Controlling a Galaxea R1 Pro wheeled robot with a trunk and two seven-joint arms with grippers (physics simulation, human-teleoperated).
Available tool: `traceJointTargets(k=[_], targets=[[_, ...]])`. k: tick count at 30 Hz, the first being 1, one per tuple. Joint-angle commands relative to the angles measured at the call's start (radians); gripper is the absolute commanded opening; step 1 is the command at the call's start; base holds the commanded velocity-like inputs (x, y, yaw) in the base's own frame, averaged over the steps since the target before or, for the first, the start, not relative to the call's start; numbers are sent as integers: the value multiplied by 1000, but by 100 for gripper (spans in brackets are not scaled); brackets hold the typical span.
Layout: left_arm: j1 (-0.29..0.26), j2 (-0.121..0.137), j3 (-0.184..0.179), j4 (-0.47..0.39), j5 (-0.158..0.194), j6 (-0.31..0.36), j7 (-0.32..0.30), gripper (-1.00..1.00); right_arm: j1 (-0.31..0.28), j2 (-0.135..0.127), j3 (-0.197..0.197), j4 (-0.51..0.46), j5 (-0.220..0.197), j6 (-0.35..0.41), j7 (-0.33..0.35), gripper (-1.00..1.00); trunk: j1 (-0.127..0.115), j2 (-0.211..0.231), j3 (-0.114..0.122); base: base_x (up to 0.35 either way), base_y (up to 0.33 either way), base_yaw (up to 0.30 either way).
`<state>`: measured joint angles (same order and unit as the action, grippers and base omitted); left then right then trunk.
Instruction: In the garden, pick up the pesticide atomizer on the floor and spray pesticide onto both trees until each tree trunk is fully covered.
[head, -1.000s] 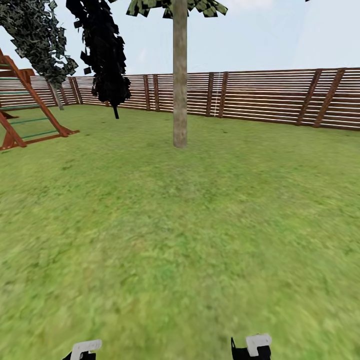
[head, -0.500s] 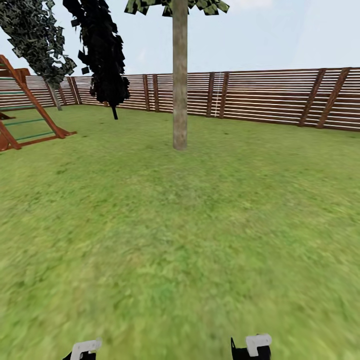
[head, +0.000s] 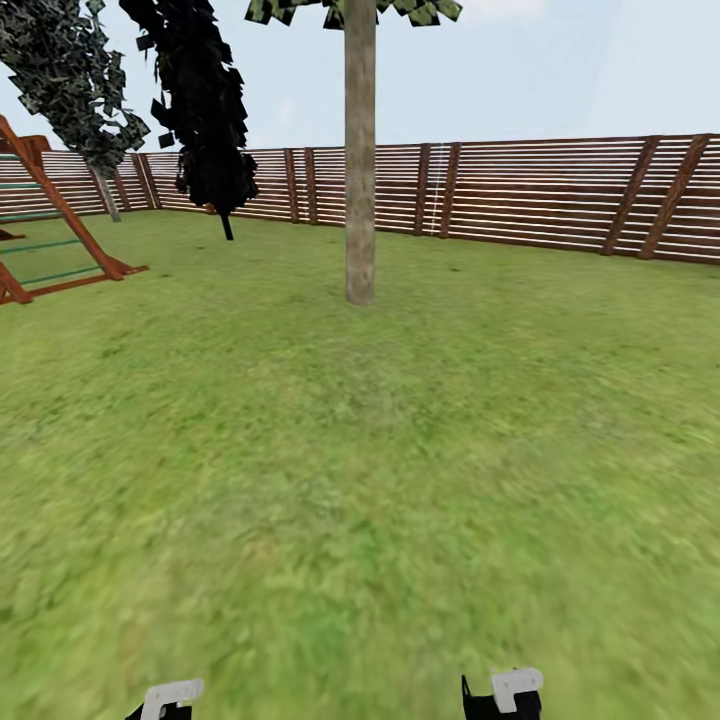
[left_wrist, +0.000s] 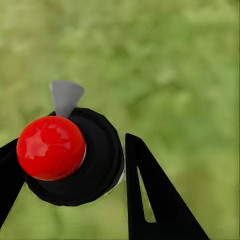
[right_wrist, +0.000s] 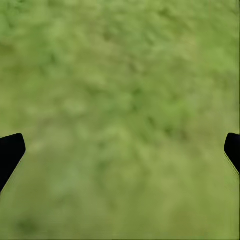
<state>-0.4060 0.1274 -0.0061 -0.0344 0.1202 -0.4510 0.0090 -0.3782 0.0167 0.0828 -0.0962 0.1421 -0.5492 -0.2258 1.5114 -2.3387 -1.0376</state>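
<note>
L gripper clamps the atomizer, red knob w/ grey nozzle, frame's lower left over lawn. R gripper wide open, nothing in it. Tree trunk upper center before fence; second tree upper left.

Camera slightly nearer the tree trunk.

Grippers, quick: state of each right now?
Left gripper: jaws closed on the pesticide atomizer, red cap showing.
Right gripper: jaws open, holding nothing, over the lawn.
</note>
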Motion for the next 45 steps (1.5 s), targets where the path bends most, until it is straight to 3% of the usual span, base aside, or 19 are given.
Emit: traceJointTargets(k=[1, 45], targets=[[-1, 0, -2, 1, 6, -3, 0, -100, -1, 0, 8, 1, 5, 0, -10, 100, 0, 0, -1, 339, 0, 0], [-1, 0, -2, 1, 6, -3, 0, -100, -1, 0, 8, 1, 5, 0, -10, 100, 0, 0, -1, 339, 0, 0]])
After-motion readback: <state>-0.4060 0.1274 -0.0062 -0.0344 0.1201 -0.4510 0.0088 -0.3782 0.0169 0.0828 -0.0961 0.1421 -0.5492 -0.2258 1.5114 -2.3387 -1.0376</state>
